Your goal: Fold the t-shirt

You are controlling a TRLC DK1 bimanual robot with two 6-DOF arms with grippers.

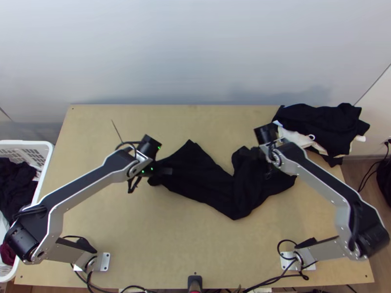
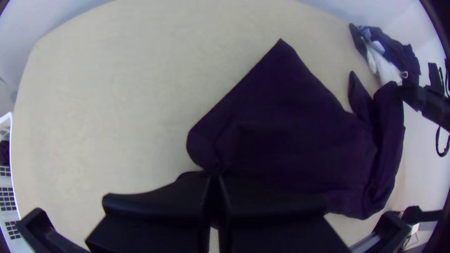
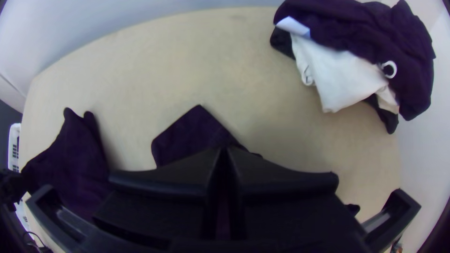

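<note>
The black t-shirt [image 1: 210,183] lies bunched across the middle of the table, bent in a V, with a pointed corner toward the back. At its left end is my left gripper [image 1: 163,171]. In the left wrist view, creases of the t-shirt [image 2: 290,131] run to the left gripper [image 2: 215,174], whose fingers are shut on its edge. My right gripper [image 1: 251,153] is at the upper part of the right end. In the right wrist view the right gripper [image 3: 225,152] is shut on the t-shirt, and a flap of the t-shirt [image 3: 192,136] lies beyond the tips.
A pile of dark and white clothes [image 1: 320,124] sits at the table's back right corner. To the left of the table stands a white basket [image 1: 46,151] holding dark clothes. Bare table [image 1: 146,234] lies in front of the t-shirt.
</note>
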